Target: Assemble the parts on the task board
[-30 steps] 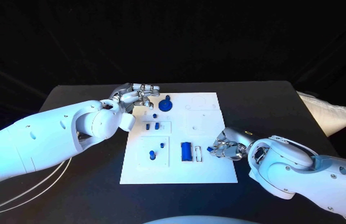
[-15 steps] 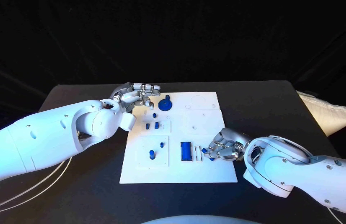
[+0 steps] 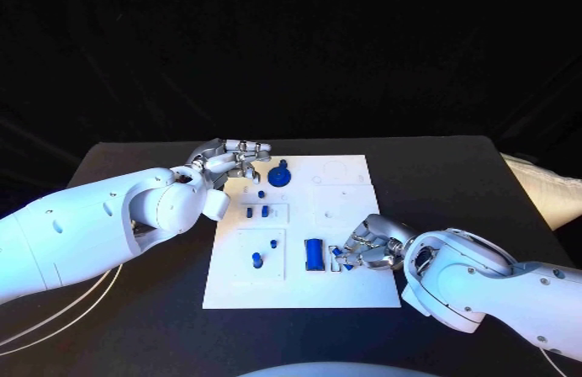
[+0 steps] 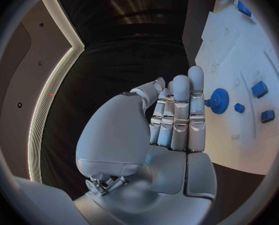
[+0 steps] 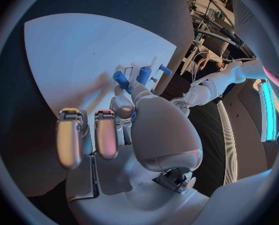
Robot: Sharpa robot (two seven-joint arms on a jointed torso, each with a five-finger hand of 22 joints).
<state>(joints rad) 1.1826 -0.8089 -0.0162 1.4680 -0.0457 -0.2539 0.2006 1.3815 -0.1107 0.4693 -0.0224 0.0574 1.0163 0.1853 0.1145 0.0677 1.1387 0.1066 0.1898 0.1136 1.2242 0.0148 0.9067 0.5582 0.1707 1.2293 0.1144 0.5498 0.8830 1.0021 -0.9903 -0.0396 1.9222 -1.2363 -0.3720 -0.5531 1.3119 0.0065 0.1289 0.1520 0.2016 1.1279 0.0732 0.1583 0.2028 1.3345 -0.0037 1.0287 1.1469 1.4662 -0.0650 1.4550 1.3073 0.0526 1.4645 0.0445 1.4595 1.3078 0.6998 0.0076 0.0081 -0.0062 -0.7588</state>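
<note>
1. Black table (image 3: 449, 175), dark backdrop behind. White task board (image 3: 346, 289) lying flat at mid-table.
2. Head view, parts: blue gear (image 3: 280, 176) near far edge of board; two small blue pegs (image 3: 255, 212) in the middle panel; two more small blue pieces (image 3: 260, 257) in the near left panel; long blue bar (image 3: 313, 253) in the near middle panel.
3. Head view, left hand (image 3: 230, 158): hovering over the far left corner of board, just beside the gear, fingers extended, holding nothing visible.
4. Head view, right hand (image 3: 367, 249): low over the board's near right side, just beside the long bar, fingers curled around a small blue piece (image 3: 343, 257); firm contact impossible to confirm.
5. Left wrist view: left hand (image 4: 171, 120) with fingers straight and pressed side by side, empty; gear (image 4: 219, 101) and pegs (image 4: 259, 89) on board beyond.
6. Right wrist view: right hand (image 5: 130, 120) with two fingers curled in toward the palm and apart from the rest; others bent down over blue pieces (image 5: 132, 77) on board; pinching or merely touching: cannot tell.
7. Handling, judged: parts small, light, stiff, likely smooth plastic and apt to slip or roll. Best taken by fingertip pinch across the sides; the long bar at mid-length.
</note>
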